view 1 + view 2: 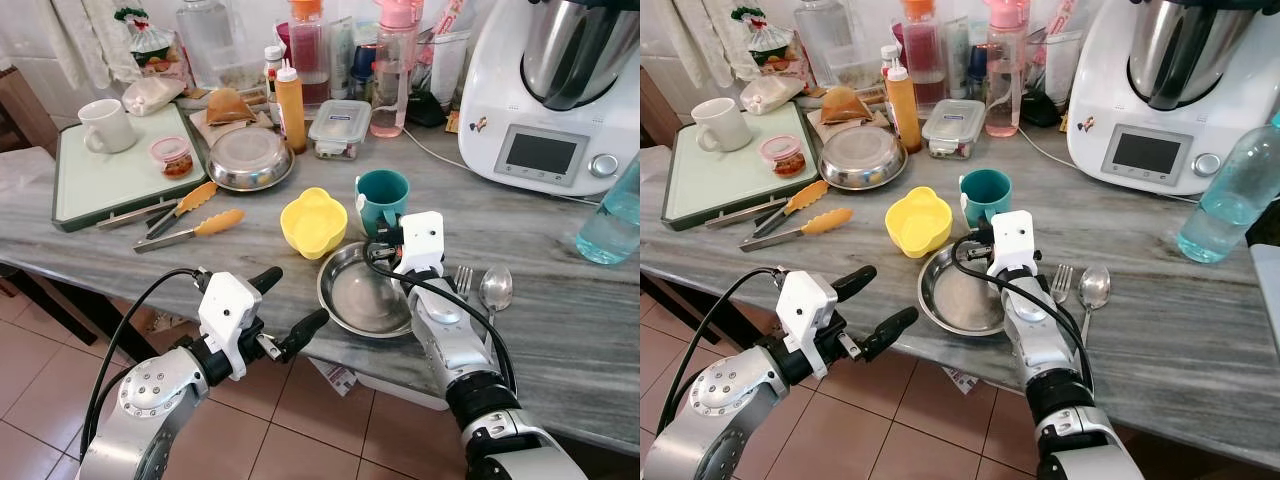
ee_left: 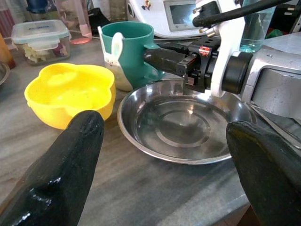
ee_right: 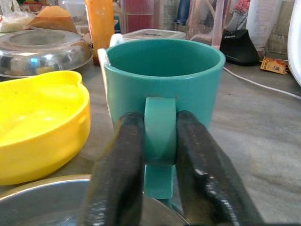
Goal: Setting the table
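Note:
A teal mug (image 1: 383, 195) stands on the grey stone counter (image 1: 560, 330) just behind a shallow steel plate (image 1: 365, 295). Reaching over the plate, my right gripper (image 1: 378, 246) is shut on the mug's handle (image 3: 160, 125), one black finger on each side. A yellow flower-shaped bowl (image 1: 313, 222) sits to the left of the mug. To the right of the plate lie a fork (image 1: 462, 280) and a spoon (image 1: 495, 288). My left gripper (image 1: 295, 298) hangs open and holds nothing, off the counter's front edge, and faces the plate (image 2: 183, 127).
A white kitchen machine (image 1: 550, 90) and a blue water bottle (image 1: 612, 220) stand at the right. Tongs (image 1: 190, 225), a second steel bowl (image 1: 250, 160) and a green tray (image 1: 80, 190) with a white mug lie at the left. Bottles and boxes line the back.

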Motion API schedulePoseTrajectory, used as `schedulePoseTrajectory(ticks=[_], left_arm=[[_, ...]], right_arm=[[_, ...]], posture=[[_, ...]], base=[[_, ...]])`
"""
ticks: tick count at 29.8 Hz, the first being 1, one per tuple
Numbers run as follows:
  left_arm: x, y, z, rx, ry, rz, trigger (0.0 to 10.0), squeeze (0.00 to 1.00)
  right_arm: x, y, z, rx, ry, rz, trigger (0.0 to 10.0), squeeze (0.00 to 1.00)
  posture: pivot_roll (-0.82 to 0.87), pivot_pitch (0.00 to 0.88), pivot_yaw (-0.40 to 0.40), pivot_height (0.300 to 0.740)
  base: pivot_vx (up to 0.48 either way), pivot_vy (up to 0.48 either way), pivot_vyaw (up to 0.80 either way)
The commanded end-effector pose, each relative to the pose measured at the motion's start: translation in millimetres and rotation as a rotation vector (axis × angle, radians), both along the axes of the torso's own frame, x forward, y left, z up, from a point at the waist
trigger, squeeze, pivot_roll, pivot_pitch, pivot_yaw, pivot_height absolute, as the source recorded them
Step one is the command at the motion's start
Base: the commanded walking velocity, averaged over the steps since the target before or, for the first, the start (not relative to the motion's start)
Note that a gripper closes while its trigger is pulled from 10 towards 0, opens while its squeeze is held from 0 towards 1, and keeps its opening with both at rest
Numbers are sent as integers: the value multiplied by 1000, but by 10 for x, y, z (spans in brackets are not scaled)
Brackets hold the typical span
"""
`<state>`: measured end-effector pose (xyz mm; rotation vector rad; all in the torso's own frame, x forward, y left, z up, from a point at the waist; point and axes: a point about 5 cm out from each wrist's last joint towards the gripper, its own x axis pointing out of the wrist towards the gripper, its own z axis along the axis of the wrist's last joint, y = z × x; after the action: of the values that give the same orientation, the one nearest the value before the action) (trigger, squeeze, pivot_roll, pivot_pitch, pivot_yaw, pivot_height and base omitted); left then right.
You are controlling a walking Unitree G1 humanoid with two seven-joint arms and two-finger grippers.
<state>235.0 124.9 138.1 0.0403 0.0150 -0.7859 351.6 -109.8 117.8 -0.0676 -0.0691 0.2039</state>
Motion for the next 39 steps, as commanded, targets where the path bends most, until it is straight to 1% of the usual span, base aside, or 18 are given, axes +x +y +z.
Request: schedulePoseTrajectory(ticks=[1,15,19,21,27,31,32,33,34,35,37,39], left_arm=[[14,14,-20,12,12,2,10000,0],[33,19,-28,19,12,6,10000,0],[44,16,-31,19,10,8,10000,0],[60,3,-35,16,7,9,10000,0],[73,-9,-38,12,5,9,10000,0],[79,-20,-43,9,4,7,10000,0],[85,-27,-45,7,3,6,10000,0],[85,-27,-45,7,3,6,10000,0],[109,-40,-48,4,-1,6,10000,0],[117,-44,-51,3,-1,7,10000,0],[127,-55,-55,-1,-2,5,10000,0],[127,-55,-55,-1,-2,5,10000,0]], right_arm=[[-22,8,-17,-1,1,7,10000,1000],[-3,12,41,-1,-19,6,10000,1000],[4,18,119,5,-45,8,10000,1000],[-16,5,220,17,-85,2,10000,1000],[-49,-18,272,24,-110,-9,10000,1000],[-100,-39,295,22,-125,-26,10000,1000],[-158,-67,305,24,-134,-42,10000,1000],[-158,-67,305,24,-134,-42,10000,1000],[-309,-141,292,24,-144,-63,10000,1000],[-360,-167,280,22,-146,-68,10000,1000],[-430,-222,223,12,-134,-83,10000,1000],[-430,-222,223,12,-134,-83,10000,1000]], posture=[[51,67,74,740],[53,62,77,740],[51,55,76,740],[43,48,71,740],[36,42,70,740],[28,35,70,740],[22,30,70,740],[22,30,70,740],[5,24,74,740],[2,22,74,740],[-9,17,73,740],[-9,17,73,740]], base=[[0,0,0],[0,0,0],[0,0,0],[0,0,0],[0,0,0],[0,0,0],[0,0,0],[0,0,0],[0,0,0],[0,0,0],[0,0,0],[0,0,0]])
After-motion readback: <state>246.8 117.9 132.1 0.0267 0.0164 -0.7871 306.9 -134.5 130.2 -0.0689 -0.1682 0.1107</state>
